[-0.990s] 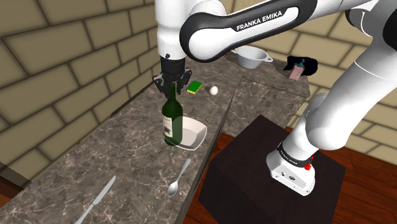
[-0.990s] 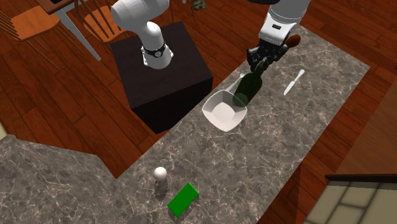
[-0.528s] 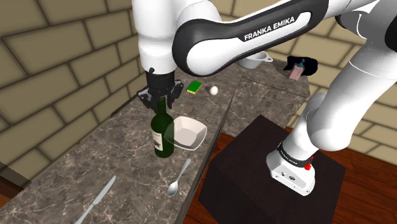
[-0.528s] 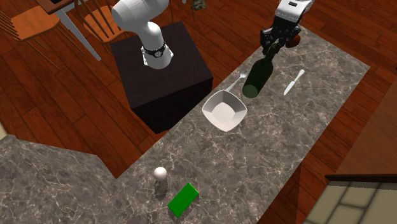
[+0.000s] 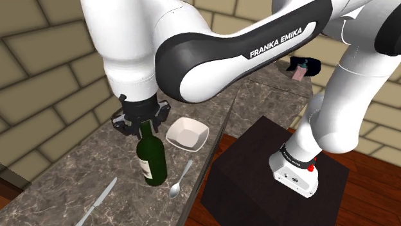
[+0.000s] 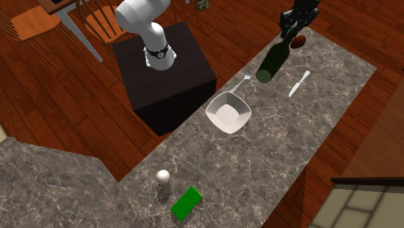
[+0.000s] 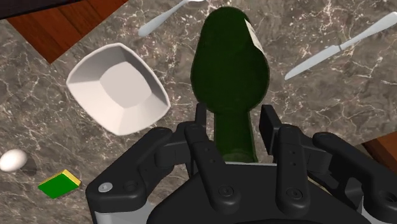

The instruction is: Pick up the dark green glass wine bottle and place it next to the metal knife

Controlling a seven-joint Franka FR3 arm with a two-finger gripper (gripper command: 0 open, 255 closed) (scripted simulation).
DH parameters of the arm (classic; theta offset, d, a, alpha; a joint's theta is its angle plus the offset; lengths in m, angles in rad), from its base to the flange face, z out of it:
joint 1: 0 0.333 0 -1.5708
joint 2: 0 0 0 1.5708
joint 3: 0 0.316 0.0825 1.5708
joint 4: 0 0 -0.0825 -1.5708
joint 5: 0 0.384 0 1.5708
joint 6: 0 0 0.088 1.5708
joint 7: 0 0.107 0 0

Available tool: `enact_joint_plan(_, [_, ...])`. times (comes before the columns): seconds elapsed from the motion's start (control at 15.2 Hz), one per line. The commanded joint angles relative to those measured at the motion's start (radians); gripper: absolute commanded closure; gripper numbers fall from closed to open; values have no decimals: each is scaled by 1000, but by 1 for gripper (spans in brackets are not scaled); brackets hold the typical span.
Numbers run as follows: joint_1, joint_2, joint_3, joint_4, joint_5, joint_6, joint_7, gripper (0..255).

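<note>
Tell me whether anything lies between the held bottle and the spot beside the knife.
Nothing visible does. The gripper clasps the dark green wine bottle by the neck, and bare marble counter lies between it and the knife. The spoon and white bowl sit on the bottle's other side.

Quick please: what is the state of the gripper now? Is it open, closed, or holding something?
Gripper: closed on the neck of the green bottle, holding it.
</note>
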Motion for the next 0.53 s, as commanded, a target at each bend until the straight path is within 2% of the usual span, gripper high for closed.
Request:
enact_joint_plan(0.0, [34,41,14,40,-25,-13,53,255])
enact_joint_plan(0.46, [199,238,39,286,-132,-119,221,255])
